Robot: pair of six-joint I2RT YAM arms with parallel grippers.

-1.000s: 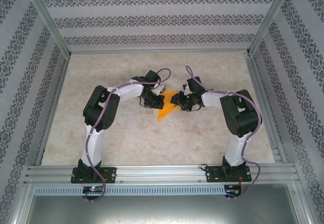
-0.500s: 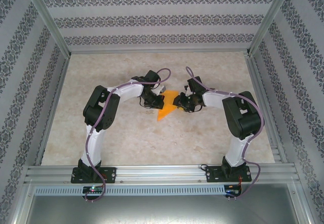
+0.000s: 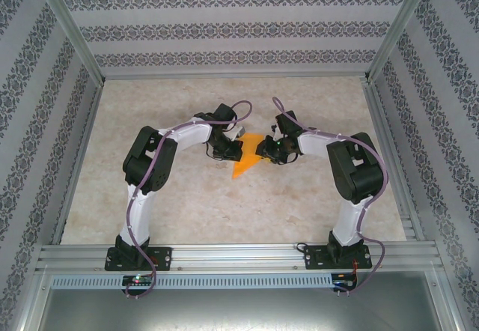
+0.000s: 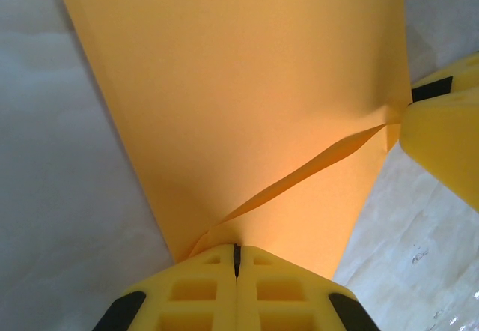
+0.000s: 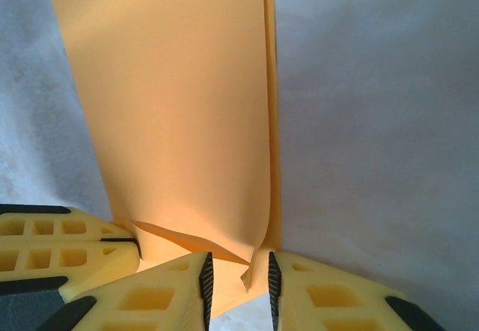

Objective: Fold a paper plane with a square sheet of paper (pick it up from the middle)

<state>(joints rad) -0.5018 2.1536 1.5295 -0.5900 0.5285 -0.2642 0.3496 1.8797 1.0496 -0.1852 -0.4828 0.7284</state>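
The folded orange paper (image 3: 242, 163) was at the middle of the counter (image 3: 187, 211). The left jaws were clamped on one edge of it, while the right jaws stood slightly apart around a folded corner.

The paper (image 3: 244, 163) is lying at the middle of the tabletop (image 3: 224, 211), between the two pincers. The left pincer (image 4: 236, 260) is sitting at its left edge, the right pincer (image 5: 238, 275) at its right, a paper corner standing between its jaws.
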